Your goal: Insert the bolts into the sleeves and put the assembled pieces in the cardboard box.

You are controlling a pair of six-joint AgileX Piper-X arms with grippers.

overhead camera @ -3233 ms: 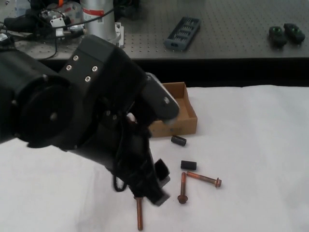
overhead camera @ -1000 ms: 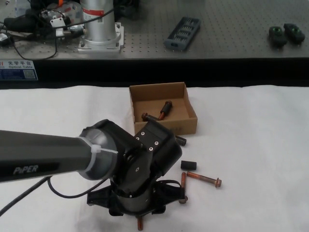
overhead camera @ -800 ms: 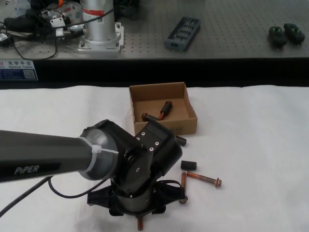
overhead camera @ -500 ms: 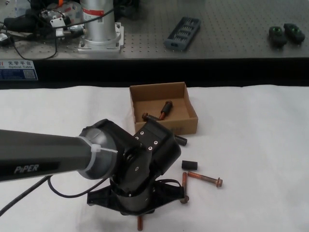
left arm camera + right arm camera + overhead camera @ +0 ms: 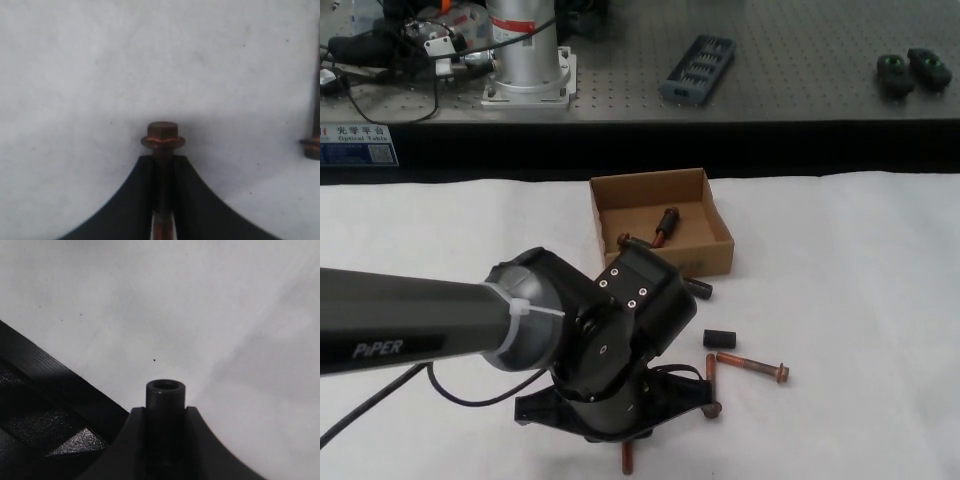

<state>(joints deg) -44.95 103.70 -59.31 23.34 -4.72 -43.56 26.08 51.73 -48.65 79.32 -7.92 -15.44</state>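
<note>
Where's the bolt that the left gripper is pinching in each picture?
High view: the bolt pokes out from under the left arm, low in the picture, over the white cloth.
Left wrist view: its head sits just past the left gripper tips.
Right wrist view: the right gripper holds a black sleeve instead.
Shared landmark: the white cloth under everything.

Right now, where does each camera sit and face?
High view: behind the arms, facing forward and down over the cardboard box; left arm shows.
Left wrist view: on that wrist, facing the cloth; left tool shut on a bolt.
Right wrist view: on that wrist, facing the cloth; right tool shut on a sleeve.
Shared: high and left wrist views both show that bolt.
</note>
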